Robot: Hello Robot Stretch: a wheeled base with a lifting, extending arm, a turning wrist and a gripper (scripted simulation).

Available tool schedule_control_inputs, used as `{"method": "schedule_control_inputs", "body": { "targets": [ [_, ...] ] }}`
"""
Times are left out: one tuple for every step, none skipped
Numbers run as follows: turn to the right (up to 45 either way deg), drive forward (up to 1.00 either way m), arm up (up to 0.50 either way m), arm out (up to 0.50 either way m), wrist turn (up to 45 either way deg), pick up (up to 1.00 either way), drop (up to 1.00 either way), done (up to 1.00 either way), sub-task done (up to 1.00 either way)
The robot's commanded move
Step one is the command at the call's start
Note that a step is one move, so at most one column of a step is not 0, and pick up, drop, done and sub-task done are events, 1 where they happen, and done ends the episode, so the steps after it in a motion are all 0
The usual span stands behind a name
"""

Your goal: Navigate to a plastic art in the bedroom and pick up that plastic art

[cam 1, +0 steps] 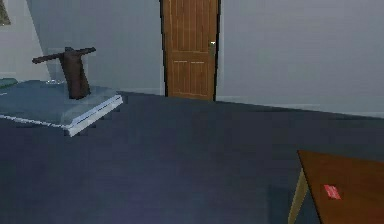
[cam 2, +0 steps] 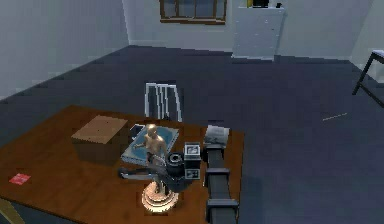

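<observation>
— The jaws: can we say how they stand, or whether they have hold of anything?

— We cannot. In the arm side view the gripper (cam 2: 148,175) sits low in the frame, a little left of the middle, right at a golden figurine (cam 2: 153,142) that stands on a round base on the brown table (cam 2: 50,160). With the figurine on the tabletop there, we cannot tell whether the gripper holds anything.

— And around it?

— The arm (cam 2: 216,185) rises from the bottom edge, just right of the middle. Behind the figurine we see a flat bluish thing (cam 2: 135,148), and left of that a cardboard box (cam 2: 98,137). A small red thing (cam 2: 19,179) lies at the table's lower-left edge. A white chair (cam 2: 163,98) stands past the table at mid-frame, a white dresser (cam 2: 258,35) at the upper right.

— The forward view?

— We see a wooden door (cam 1: 190,48) at the top centre, a bed (cam 1: 60,110) at the left with a dark brown object (cam 1: 72,70) upright on it, and at the lower right a corner of the brown table (cam 1: 350,175) bearing the small red thing (cam 1: 332,191).
</observation>
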Motion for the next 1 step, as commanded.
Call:
{"method": "schedule_control_inputs", "body": {
  "targets": [
    [0.0, 0.0, 0.0, 0.0, 12.0, 0.0, 0.0, 0.0, 0.0]
  ]
}}
